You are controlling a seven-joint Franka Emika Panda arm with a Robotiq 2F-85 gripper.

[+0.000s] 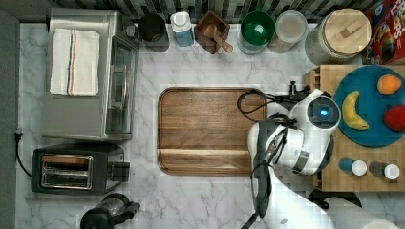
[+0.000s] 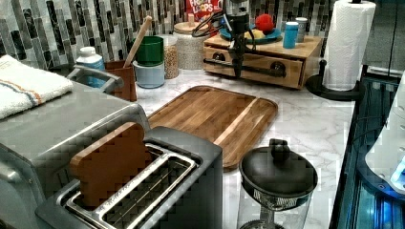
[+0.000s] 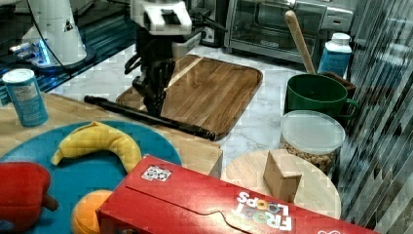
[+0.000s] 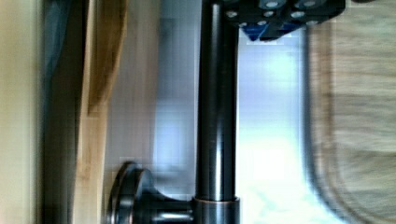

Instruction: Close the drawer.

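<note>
The drawer sits in the light-wood box under the slab with the blue plate; its front stands a narrow gap out from the box, seen as a strip in the top view. A long dark bar handle runs across the front. My gripper hangs straight down, shut, with its fingers right beside the bar on the side facing the dark tray. Nothing is held between them.
The dark brown tray lies on the marble counter just in front of the drawer. A blue plate with fruit and two small bottles stand on the slab. Jars, a green mug, toaster oven, toaster and paper-towel roll ring the counter.
</note>
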